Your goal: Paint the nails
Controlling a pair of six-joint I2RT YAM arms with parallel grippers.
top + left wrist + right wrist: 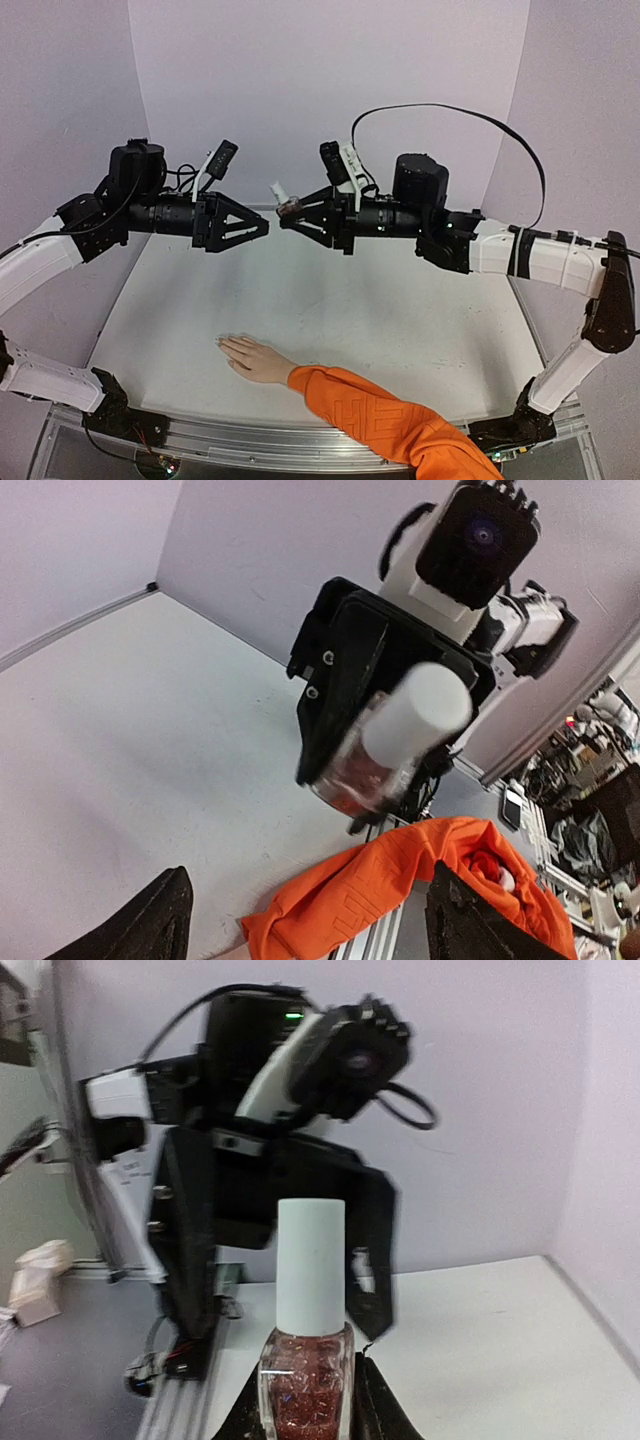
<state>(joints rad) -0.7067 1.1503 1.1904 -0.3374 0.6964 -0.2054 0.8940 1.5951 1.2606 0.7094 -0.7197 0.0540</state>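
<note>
Above the table, right end effector: clamped on a glass bottle, red glitter inside, smooth white cylindrical cap.
Left end effector: spread wide, facing the cap, nothing held.
Nails: on pale hand, flat on the table by its near edge; orange fabric sleeve.

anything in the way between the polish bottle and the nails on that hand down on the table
Nothing visible. The bottle, gripped by the right fingers, hangs high over the table; the nails lie below, near the front edge. The open left fingers face the bottle at its height, not beneath it.
</note>
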